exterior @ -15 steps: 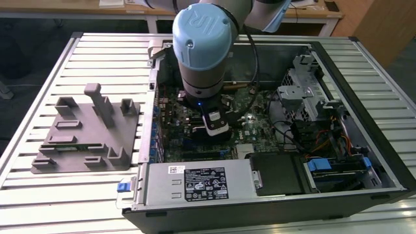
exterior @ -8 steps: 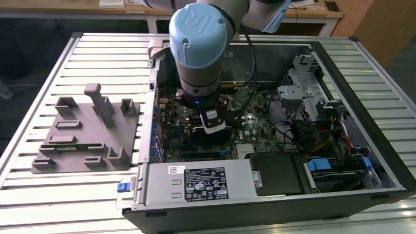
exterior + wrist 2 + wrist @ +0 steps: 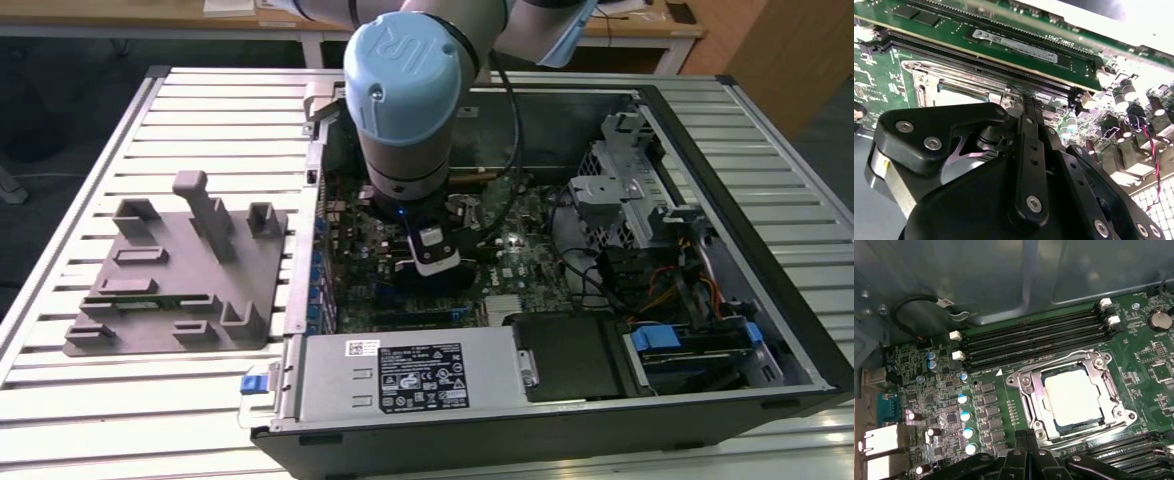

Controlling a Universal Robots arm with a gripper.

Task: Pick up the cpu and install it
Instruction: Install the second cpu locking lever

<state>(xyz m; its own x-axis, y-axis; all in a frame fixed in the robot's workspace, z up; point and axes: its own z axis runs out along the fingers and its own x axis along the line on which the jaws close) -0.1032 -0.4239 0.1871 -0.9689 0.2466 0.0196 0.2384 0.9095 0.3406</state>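
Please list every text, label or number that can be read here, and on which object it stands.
No text can be quoted with confidence.
Power supply label, exterior view: print too small to read.
Memory module sticker, second wrist view: blurred.
Cable tag, first wrist view: too small to read.
cpu, first wrist view: no print visible.

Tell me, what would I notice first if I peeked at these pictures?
First, the big grey-blue robot arm reaching down into the open computer case on the slatted table. In the first wrist view, the shiny square cpu lies in its metal socket frame on the green motherboard. On the exterior view's left, a grey fixture tray with upright posts sits beside the case.
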